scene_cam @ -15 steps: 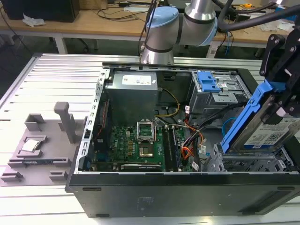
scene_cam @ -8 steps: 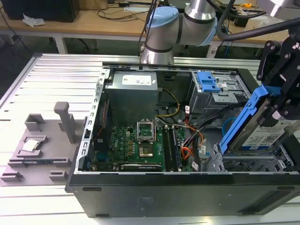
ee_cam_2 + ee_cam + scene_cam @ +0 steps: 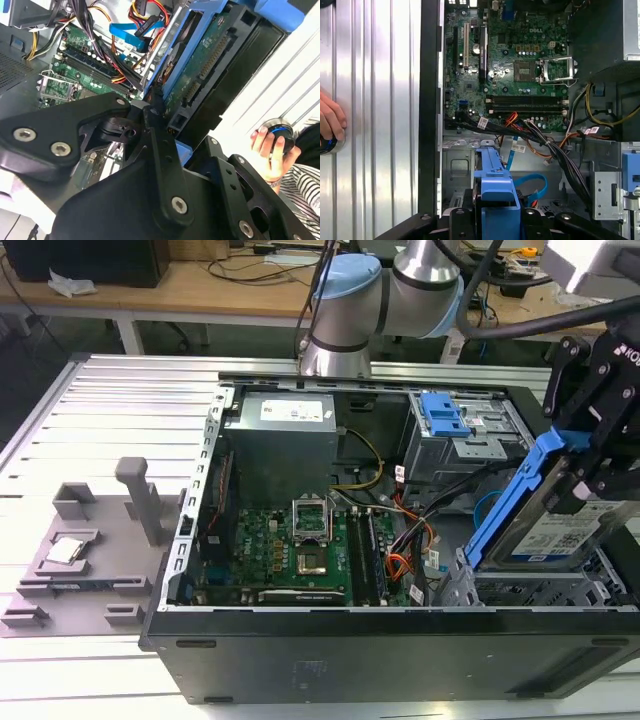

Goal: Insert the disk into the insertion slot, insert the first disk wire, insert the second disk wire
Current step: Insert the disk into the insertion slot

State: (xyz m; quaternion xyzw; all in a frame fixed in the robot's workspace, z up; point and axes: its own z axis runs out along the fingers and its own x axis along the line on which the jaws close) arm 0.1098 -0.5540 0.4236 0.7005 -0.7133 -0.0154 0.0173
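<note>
The flat silver disk (image 3: 562, 536), framed in glossy blue plastic, is held tilted at three o'clock in the exterior view. The black pincer (image 3: 585, 475) is clamped on its carrier, just above the perforated metal insertion slot (image 3: 540, 588).

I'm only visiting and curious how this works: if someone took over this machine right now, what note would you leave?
Gripper: shut on the disk, gripping its blue carrier.
Disk: tilted above the insertion slot in the open computer case, not lying flat in it.
Done: disk picked up and brought to the slot.
Left: seating the disk; both wire insertions. A blue cable lies loose in the case.
</note>
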